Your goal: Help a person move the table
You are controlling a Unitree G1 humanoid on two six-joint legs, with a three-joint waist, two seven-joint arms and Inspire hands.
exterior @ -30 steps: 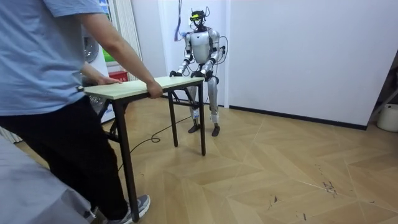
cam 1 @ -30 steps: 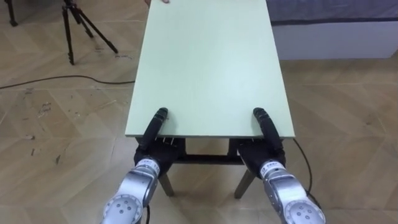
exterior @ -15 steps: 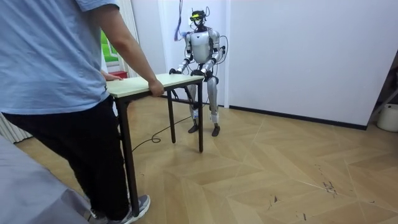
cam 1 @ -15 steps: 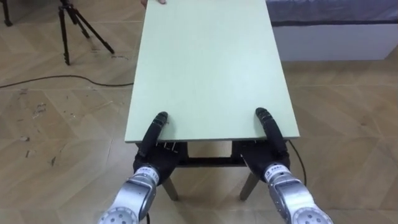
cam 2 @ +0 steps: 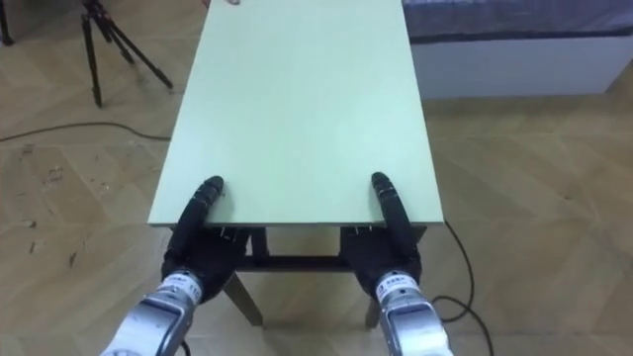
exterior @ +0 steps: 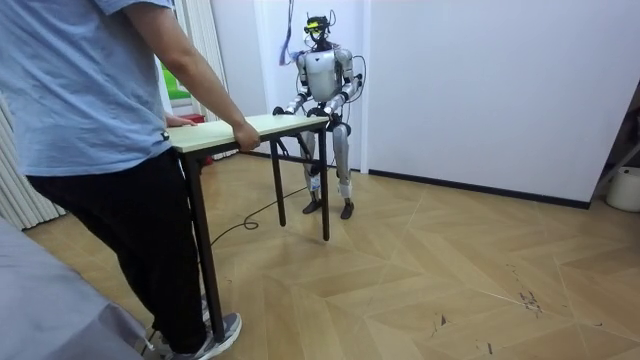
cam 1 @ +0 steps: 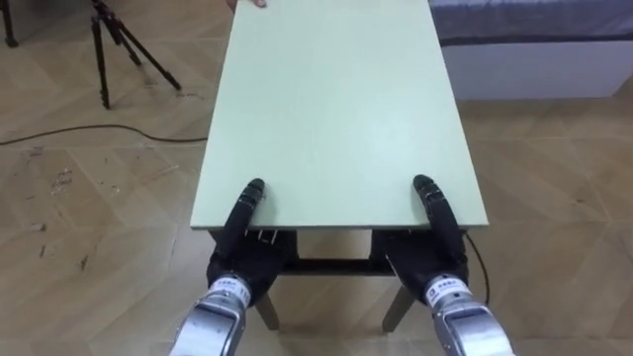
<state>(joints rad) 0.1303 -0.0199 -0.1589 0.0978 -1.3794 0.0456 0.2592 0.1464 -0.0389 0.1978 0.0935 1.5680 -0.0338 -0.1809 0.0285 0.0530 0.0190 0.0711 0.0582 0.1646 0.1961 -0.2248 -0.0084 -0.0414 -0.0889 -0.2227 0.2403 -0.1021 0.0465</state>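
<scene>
A pale green table (cam 1: pixel 336 109) reaches away from me. Both my hands hold its near short edge. My left hand (cam 1: pixel 248 201) has its thumb on top near the left corner, with the palm under the edge. My right hand (cam 1: pixel 433 206) grips the same way near the right corner. In the room view I stand at the table's (exterior: pixel 262 125) far end, close to the white wall. A person (exterior: pixel 90 150) in a blue shirt stands at the other end and grips that edge with a hand (exterior: pixel 246 137). That person's fingertip (cam 1: pixel 247 3) shows at the top edge of the left eye view.
A black tripod (cam 1: pixel 119 44) stands on the wooden floor to my far left, and a dark cable (cam 1: pixel 99 129) runs across the floor below it. A low bed with a white base (cam 1: pixel 534 59) lies at my far right. A white bin (exterior: pixel 626 188) stands at the room view's right.
The person has moved in closer to the table and stands more upright, and the table hangs slightly higher off the floor. The floor in the eye view has slid a little. Both hands keep their hold.
</scene>
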